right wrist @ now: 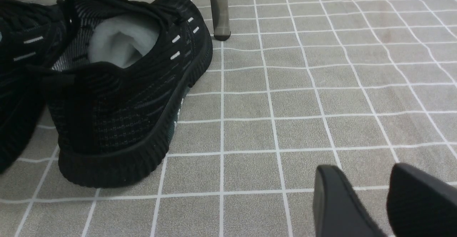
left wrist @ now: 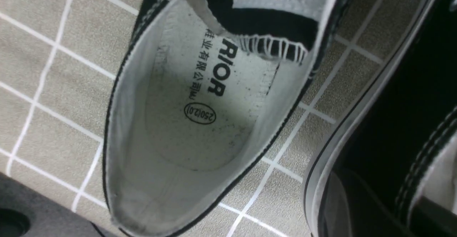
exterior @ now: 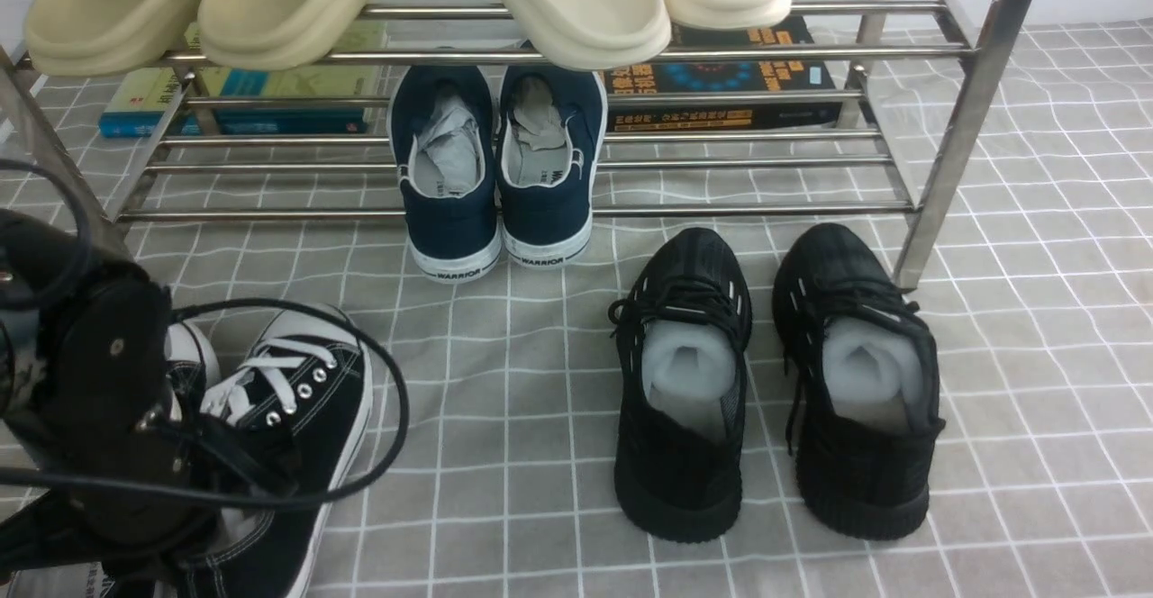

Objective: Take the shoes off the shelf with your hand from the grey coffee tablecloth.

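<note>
The black canvas sneakers with white laces (exterior: pixel 297 400) stand on the grey grid tablecloth (exterior: pixel 504 418) at the near left, in front of the steel shelf (exterior: pixel 721 210). My left gripper (exterior: pixel 180 454) is over them, its cable looping across. In the left wrist view one sneaker's white insole (left wrist: pixel 192 122) faces up, and the left gripper (left wrist: pixel 385 201) straddles the side wall of the other sneaker (left wrist: pixel 392 105), one finger outside and one inside, seemingly shut on it. My right gripper (right wrist: pixel 371 180) is open and empty, low over bare cloth.
A navy white-soled pair (exterior: pixel 495 175) rests on the shelf's lowest bars. All-black knit sneakers (exterior: pixel 775 382) stand on the cloth at right, also in the right wrist view (right wrist: pixel 121 87) beside a shelf leg (right wrist: pixel 218 8). Beige slides (exterior: pixel 576 4) lie on the shelf, and books under its lowest bars.
</note>
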`<control>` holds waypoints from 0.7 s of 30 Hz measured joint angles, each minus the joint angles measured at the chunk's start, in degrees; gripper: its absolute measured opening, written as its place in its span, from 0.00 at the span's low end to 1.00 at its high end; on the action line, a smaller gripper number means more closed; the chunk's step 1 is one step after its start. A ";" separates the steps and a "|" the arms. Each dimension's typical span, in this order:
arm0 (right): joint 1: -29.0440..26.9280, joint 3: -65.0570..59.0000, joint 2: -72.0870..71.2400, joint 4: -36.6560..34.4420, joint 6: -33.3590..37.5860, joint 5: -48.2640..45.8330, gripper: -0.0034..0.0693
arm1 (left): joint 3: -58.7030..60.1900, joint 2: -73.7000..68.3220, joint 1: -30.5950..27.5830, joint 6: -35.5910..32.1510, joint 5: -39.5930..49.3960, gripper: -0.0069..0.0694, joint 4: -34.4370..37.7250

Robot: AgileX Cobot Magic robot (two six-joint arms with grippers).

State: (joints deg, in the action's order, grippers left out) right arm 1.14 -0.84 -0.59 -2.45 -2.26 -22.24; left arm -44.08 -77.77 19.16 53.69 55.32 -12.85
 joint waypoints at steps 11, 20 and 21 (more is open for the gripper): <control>0.00 0.00 0.00 0.00 0.00 0.00 0.38 | -0.85 1.17 0.00 -4.22 -3.47 0.43 -0.44; 0.00 0.00 0.00 0.00 0.00 0.00 0.38 | -4.07 12.26 0.00 -7.61 0.72 0.74 -0.79; 0.00 0.00 0.00 0.00 0.00 0.00 0.38 | -4.07 13.94 0.00 -8.55 2.08 0.74 -0.87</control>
State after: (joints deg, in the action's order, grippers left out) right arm 1.14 -0.84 -0.59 -2.45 -2.26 -22.24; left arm -48.16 -63.83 19.16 45.14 57.40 -13.72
